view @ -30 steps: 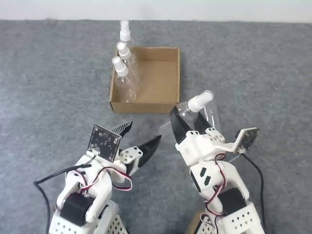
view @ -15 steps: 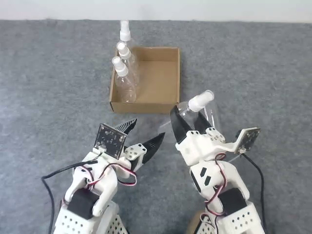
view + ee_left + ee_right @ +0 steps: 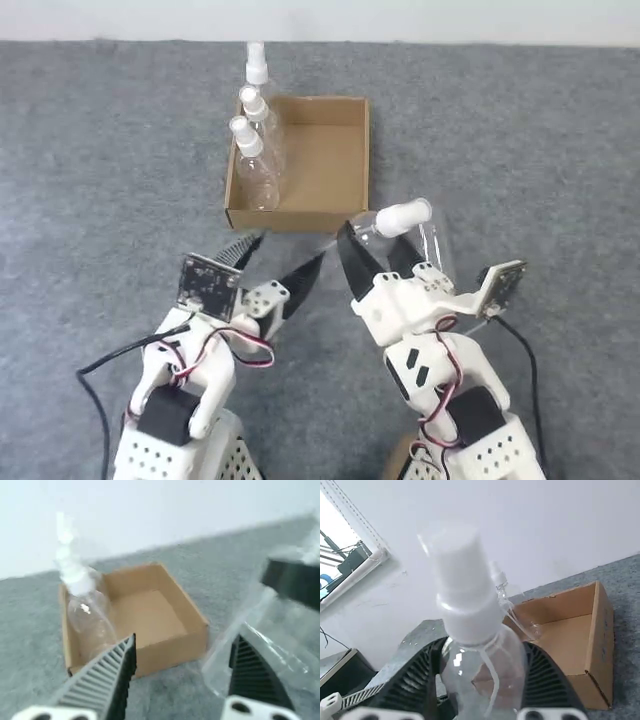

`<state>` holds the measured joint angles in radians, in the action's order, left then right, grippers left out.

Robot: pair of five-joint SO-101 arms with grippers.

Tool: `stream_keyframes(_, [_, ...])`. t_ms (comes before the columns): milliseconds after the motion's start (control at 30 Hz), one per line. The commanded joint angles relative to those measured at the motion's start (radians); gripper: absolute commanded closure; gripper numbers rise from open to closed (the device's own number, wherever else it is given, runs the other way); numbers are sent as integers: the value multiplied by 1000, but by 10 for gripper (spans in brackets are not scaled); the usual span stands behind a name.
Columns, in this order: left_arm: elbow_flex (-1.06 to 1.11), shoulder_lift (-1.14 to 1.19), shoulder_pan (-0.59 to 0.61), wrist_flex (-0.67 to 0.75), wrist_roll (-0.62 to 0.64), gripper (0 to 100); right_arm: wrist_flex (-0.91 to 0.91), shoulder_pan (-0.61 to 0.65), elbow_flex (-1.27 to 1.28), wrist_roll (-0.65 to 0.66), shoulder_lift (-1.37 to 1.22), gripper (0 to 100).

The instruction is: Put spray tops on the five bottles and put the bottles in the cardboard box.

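Right claw: mine, clenched on a clear spray bottle, one finger on each side of its body, holding it off the desk.
Held bottle: white spray top is fitted and tilted away from my left arm. It sits just outside the near right corner of the cardboard box.
Left claw: released, jaws spread, nothing in it. It's just in front of the box's near wall, beside the held bottle.
Box: open top, on the desk ahead of both arms.
Other bottles: three with tops on, in a row along the box's left wall: near bottle, middle bottle, far bottle. Can't tell if the far bottle stands inside the box or behind it.
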<state>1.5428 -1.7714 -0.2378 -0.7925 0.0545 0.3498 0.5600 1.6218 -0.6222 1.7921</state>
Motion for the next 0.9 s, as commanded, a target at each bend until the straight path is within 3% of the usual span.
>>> stream_keyframes(0, [1, -6, 29, 40, -5, 721, -21, 27, -98, -6, 24, 912])
stream_keyframes(133, [-8, -9, 31, 23, -2, 721, -21, 27, -92, -5, 24, 912])
stream_keyframes(333, [-131, -9, 23, -147, 0, 721, -24, 18, -74, -5, 22, 912])
stream_keyframes(467, [-159, -9, 14, -187, 0, 721, -31, 21, -51, 55, 22, 912])
stream_keyframes(600, [-157, -9, -110, -232, -8, 720, -31, 24, -49, 63, 22, 912])
stream_keyframes(667, [-156, -9, -161, -242, -8, 720, -31, 24, -48, 63, 22, 912])
stream_keyframes(867, [-91, -9, -166, -161, -8, 720, -25, 27, -54, 63, 22, 912])
